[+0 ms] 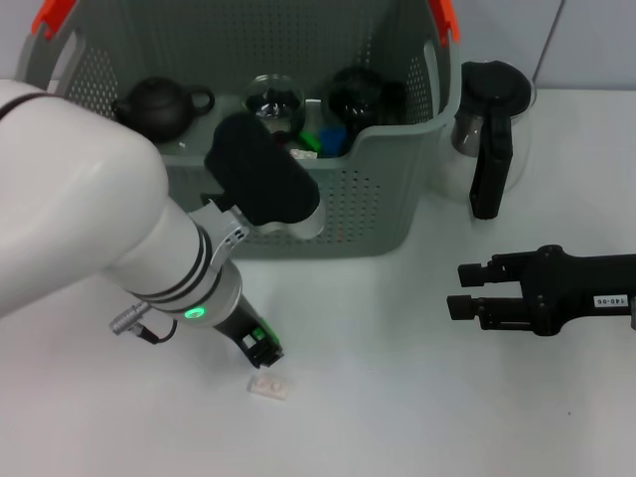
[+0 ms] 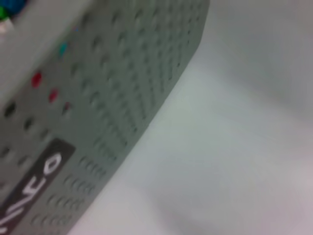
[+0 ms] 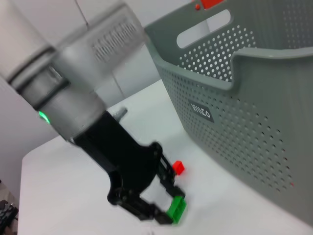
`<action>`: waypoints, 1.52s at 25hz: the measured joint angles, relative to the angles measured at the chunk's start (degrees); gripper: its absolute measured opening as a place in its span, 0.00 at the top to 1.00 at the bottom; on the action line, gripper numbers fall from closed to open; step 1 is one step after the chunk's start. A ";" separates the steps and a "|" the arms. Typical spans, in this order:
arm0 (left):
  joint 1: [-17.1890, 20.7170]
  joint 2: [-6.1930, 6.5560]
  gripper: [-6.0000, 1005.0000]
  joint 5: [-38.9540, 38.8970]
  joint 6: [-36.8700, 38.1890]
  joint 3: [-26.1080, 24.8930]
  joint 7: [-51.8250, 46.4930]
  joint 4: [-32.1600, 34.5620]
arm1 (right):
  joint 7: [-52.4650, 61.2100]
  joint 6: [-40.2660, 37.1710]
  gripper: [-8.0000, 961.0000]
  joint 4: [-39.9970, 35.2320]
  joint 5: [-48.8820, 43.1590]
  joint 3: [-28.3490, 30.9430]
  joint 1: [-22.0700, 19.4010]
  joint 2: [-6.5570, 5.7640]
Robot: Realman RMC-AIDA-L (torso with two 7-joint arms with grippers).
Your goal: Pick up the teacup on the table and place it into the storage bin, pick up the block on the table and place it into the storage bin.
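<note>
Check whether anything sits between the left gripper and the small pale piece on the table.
Nothing visible: the left gripper hangs just above the small pale piece, with a small red cube on the table near it.

1. A white table [image 1: 397, 397] fills the foreground; its surface is smooth and evenly lit.
2. A pale wall [image 1: 596, 40] rises behind it; soft shadows fall on the tabletop.

Matt perforated plastic storage bin [image 1: 378, 199]
</note>
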 joint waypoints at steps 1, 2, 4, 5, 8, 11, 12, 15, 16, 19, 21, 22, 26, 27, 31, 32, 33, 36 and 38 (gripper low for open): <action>0.75 0.03 0.59 -0.75 1.78 -0.94 0.91 3.50 | -0.02 0.00 0.39 0.00 0.01 0.00 0.00 0.00; 1.10 0.03 0.59 -1.28 2.67 -1.67 1.47 5.17 | -0.03 0.01 0.39 0.00 0.00 0.01 0.00 0.00; 1.99 0.05 0.59 -4.86 7.17 -6.16 4.62 11.89 | -0.04 -0.01 0.39 0.00 0.01 0.00 0.01 0.00; 2.20 0.05 0.59 -7.77 9.96 -9.68 6.72 15.07 | -0.04 0.01 0.39 0.00 0.00 0.00 0.00 0.00; 1.25 0.17 0.59 -17.85 16.57 -20.99 12.42 21.15 | -0.05 -0.02 0.39 0.00 0.01 0.00 0.00 0.01; -1.41 0.31 0.59 -27.93 19.04 -34.09 16.62 22.71 | -0.05 -0.01 0.39 -0.01 0.01 -0.01 0.01 0.01; -2.30 0.32 0.59 -29.94 18.54 -37.70 17.44 22.29 | -0.05 -0.02 0.39 0.00 0.01 0.00 0.00 0.02; -5.93 0.49 0.59 -32.75 9.74 -45.31 18.84 16.19 | -0.05 -0.12 0.39 -0.01 0.01 0.00 0.19 0.08; -6.89 0.74 0.59 -32.62 6.58 -45.69 19.40 13.04 | -0.05 -0.13 0.39 -0.01 0.02 -0.01 0.23 0.08; -8.68 1.26 0.59 -32.46 1.11 -45.79 20.78 7.17 | -0.05 -0.12 0.39 -0.01 0.01 0.00 0.26 0.08; -11.36 2.07 0.59 -31.61 -4.66 -45.30 23.12 -1.14 | -0.05 -0.17 0.39 -0.01 0.02 -0.01 0.32 0.13; -12.63 2.34 0.59 -30.89 -6.82 -45.04 23.99 -4.85 | -0.05 -0.18 0.39 -0.01 0.01 -0.01 0.35 0.15; -17.54 2.77 0.58 -23.93 -16.35 -44.23 25.20 -18.31 | -0.05 -0.30 0.39 0.00 0.01 0.00 0.42 0.18; -18.29 2.78 0.58 -22.45 -17.85 -43.99 25.25 -20.10 | -0.05 -0.31 0.39 -0.01 0.01 0.00 0.41 0.17; -20.69 2.25 0.58 -15.14 -22.72 -42.43 23.65 -24.94 | -0.05 -0.34 0.39 -0.01 0.01 0.06 0.28 0.14; -21.13 2.04 0.58 -13.73 -23.28 -42.30 22.92 -25.42 | -0.05 -0.35 0.39 -0.01 0.01 0.08 0.28 0.13; -21.57 1.86 0.58 -12.21 -23.67 -42.24 22.13 -25.79 | -0.05 -0.35 0.39 -0.01 0.01 0.09 0.27 0.14; -22.10 1.65 0.57 -10.52 -23.37 -42.22 20.63 -25.76 | -0.05 -0.41 0.39 -0.01 0.01 0.09 0.31 0.19; -21.81 1.52 0.57 -10.55 -22.18 -42.26 19.88 -24.29 | -0.05 -0.44 0.39 0.00 0.01 0.09 0.33 0.20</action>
